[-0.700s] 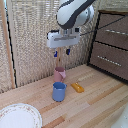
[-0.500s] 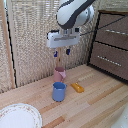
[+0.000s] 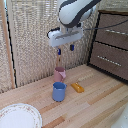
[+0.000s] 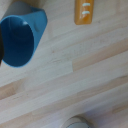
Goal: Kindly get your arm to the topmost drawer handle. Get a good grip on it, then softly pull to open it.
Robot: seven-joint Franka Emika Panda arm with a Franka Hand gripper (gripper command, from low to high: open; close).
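The glossy white arm (image 3: pixel 75 12) hangs high, its blue-tipped claw (image 3: pixel 65 49) pointing down. The topmost drawer handle (image 3: pixel 117 32), a thin silvery bar, lies well apart at the exterior view's right.

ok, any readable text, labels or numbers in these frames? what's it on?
No readable text in either view.
orange object: pale marks on its top face in the wrist view, too blurred to read as letters or digits.
blue cup, pink cup, plate, drawer fronts, arm: no lettering visible.
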